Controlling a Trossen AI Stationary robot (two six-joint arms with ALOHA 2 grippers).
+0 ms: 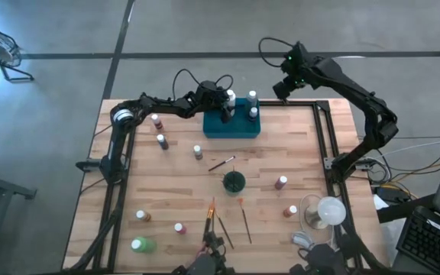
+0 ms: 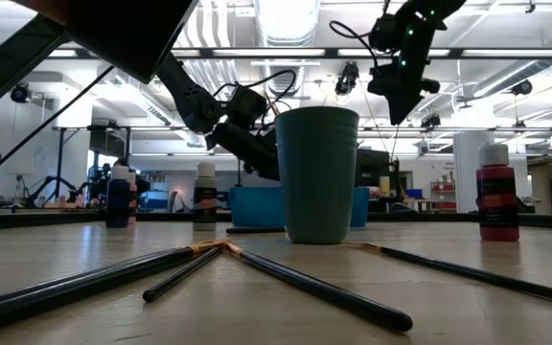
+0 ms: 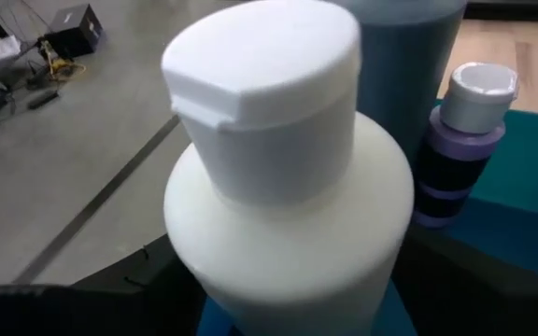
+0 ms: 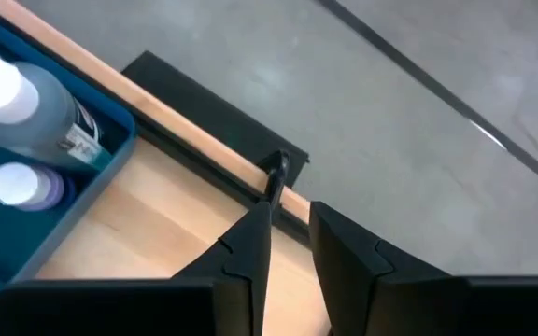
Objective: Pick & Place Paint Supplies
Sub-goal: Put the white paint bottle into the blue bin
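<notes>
The left pincer (image 1: pixel 225 107) is hanging over the tray (image 1: pixel 231 128) at the desk's (image 1: pixel 166 183) far edge, its fingers spread wide around a white bottle (image 3: pixel 288 187) standing in the tray beside a grey bottle (image 3: pixel 409 56) and a purple one (image 3: pixel 460 140). The right pincer (image 4: pixel 283 243), narrowed and empty, is hovering near the far right corner. Other bottles and brushes (image 1: pixel 221 163) are lying scattered around the cup (image 1: pixel 234 182).
</notes>
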